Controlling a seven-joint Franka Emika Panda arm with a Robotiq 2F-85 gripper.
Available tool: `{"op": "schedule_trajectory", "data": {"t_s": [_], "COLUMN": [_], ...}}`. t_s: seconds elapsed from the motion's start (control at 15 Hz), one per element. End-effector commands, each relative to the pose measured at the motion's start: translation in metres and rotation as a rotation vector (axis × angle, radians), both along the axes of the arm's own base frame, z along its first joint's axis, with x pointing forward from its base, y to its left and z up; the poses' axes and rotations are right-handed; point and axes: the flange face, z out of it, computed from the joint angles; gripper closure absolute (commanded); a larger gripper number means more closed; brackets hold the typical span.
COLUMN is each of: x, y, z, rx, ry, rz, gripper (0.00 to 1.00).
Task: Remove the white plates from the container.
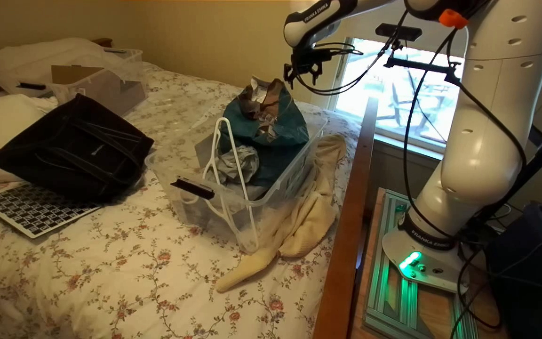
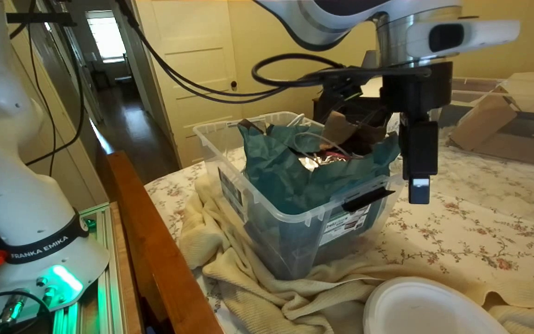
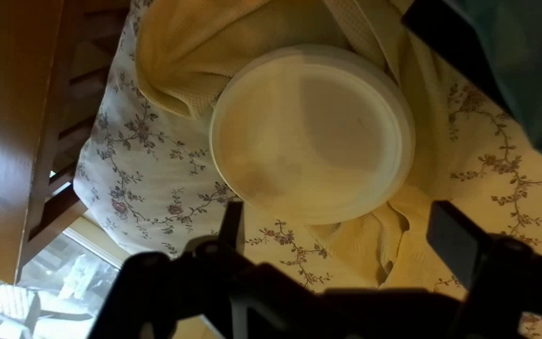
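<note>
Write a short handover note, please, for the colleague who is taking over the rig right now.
Gripper: open, holding nothing, above the bed.
Container: on the bed, with crumpled teal material and brown paper inside.
White plates: outside the container, on the tan blanket; they look stacked, but the count is unclear.
Done: the plates in sight are out.
Left: the contents hide much of the container's inside, so I would check there for more plates before calling it finished.
</note>
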Motion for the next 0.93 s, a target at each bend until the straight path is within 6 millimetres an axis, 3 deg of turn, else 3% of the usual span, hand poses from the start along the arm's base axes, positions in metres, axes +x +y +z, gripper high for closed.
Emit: {"op": "schedule_trajectory", "data": {"t_s": [0.0, 0.47, 0.53, 0.87], "x": [-0.025, -0.048, -0.035, -0.042], "y": [0.025, 0.053, 0.037, 0.046], "z": [0.009, 0.023, 0.018, 0.021], "rx": [-0.031, -0.106, -0.085, -0.085], "ry": [-0.013, 0.000, 0.021, 0.017], "rz": [-0.014, -0.006, -0.013, -0.005], "gripper": [0.00, 0.00, 0.00, 0.00]}}
